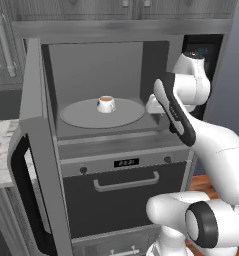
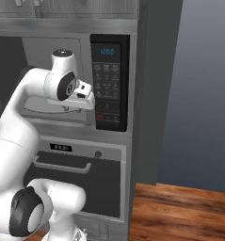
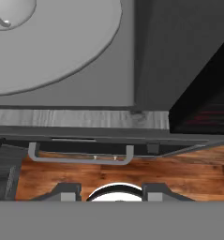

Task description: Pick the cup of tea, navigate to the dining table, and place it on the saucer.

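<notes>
The cup of tea [image 1: 105, 104] is a small white cup with brown liquid, standing upright at the middle of the grey round turntable [image 1: 101, 115] inside the open microwave. In the hand view the cup of tea [image 3: 5, 11] shows at the top left on the turntable [image 3: 57, 47]. My gripper [image 1: 153, 105] hangs at the right edge of the microwave opening, right of the cup and apart from it. Its fingertips [image 3: 69, 191] stand apart with nothing between them, so the gripper [image 3: 112, 192] is open. The dining table and the saucer are out of view.
The microwave door [image 1: 33, 150] swings open to the left. Its control panel [image 2: 108, 89] is right of the opening. Below is an oven with a bar handle [image 1: 126, 182]. A pale veined surface [image 1: 1, 145] lies at the left. Wood floor [image 2: 180, 212] is open on the right.
</notes>
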Robot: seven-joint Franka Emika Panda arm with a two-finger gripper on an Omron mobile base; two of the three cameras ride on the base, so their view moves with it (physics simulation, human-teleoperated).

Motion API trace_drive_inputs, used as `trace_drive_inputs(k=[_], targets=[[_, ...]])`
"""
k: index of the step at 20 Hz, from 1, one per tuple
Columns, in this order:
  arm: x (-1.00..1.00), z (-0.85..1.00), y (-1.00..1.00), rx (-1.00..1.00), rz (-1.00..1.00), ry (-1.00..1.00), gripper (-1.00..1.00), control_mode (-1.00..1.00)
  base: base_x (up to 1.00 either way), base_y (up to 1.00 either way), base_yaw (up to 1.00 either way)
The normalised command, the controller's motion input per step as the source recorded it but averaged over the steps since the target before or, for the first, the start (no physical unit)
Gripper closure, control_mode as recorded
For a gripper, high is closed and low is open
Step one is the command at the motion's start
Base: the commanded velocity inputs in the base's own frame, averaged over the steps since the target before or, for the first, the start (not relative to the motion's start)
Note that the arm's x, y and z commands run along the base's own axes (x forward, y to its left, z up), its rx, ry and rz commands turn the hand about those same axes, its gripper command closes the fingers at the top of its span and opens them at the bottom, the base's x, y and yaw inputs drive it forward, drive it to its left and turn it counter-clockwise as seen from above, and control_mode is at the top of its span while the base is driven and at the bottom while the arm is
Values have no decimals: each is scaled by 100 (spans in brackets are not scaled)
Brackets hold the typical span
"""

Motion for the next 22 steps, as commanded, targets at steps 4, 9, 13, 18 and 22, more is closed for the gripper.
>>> trace_drive_inputs(k=[4, 9, 13, 18, 22], targets=[[-18, 0, 0, 0, 0, 0, -100, -100, 0, 0, 0], [-68, -6, 27, -3, 12, -11, -100, -100, 0, 0, 0], [-49, -6, 58, -3, 17, -22, -100, -100, 0, 0, 0], [12, -3, 70, 0, 17, -15, -100, -100, 0, 0, 0], [45, 1, 55, 1, 6, -11, -100, -100, 0, 0, 0]])
